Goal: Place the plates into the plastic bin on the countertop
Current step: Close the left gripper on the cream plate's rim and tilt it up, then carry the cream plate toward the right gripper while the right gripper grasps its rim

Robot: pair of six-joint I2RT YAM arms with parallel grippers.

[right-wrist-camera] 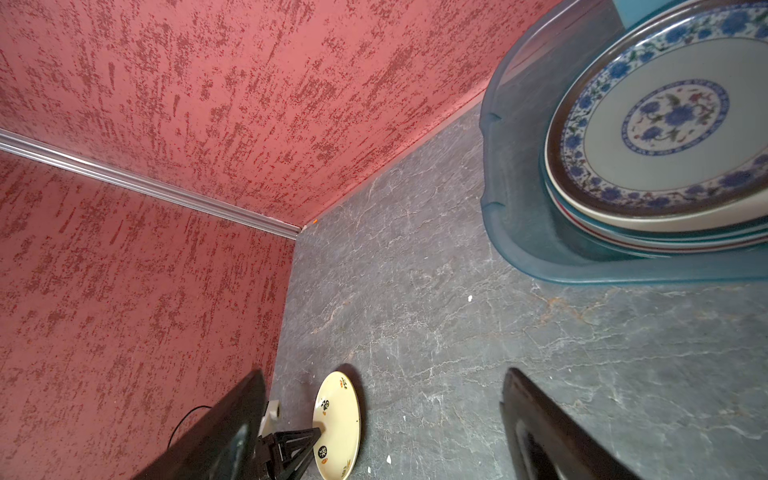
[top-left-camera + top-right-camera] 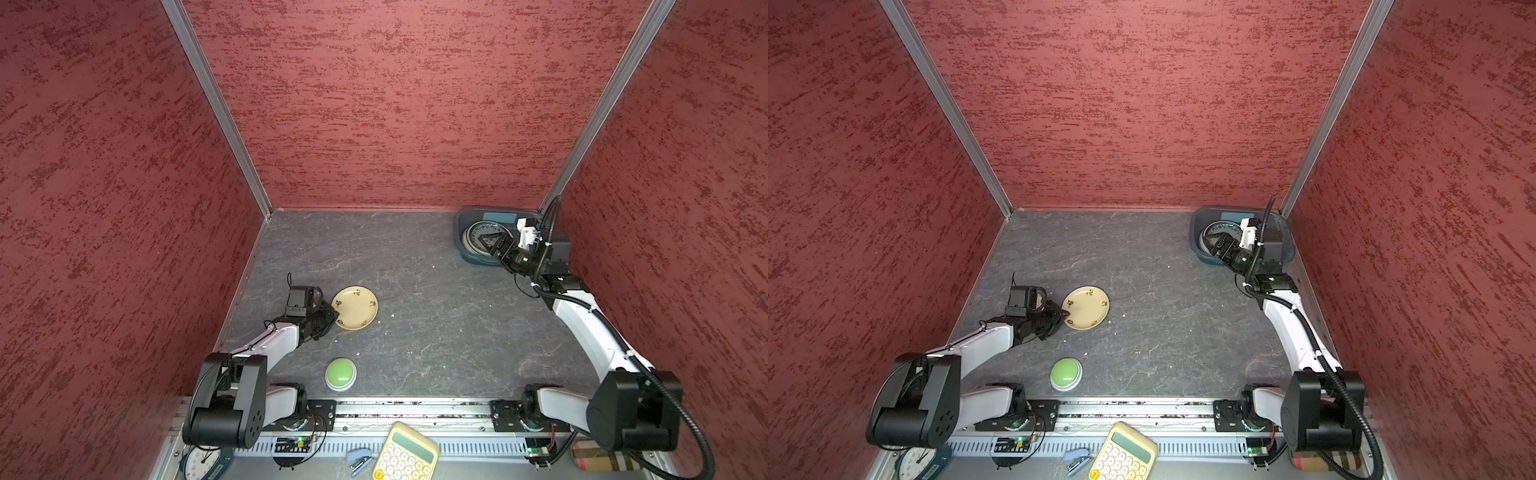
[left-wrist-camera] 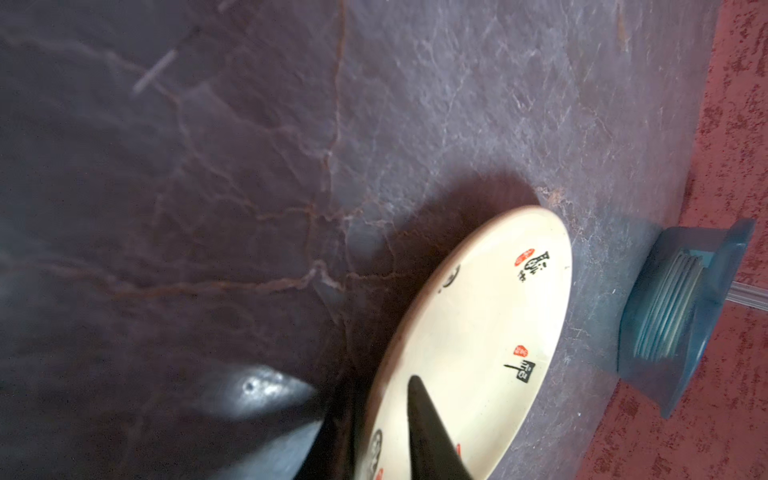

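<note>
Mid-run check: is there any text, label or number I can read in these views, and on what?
No text reads clearly.
On the cream plate: black brush characters with red seal marks, too stylised to read.
On the plastic bin, the light-blue label: no print legible.
On the calculator keys: too small.
On the clock face: numerals too small.

Soft even light, faint shadows, wide-angle bending at edges (left wrist view dim, blurred)
</note>
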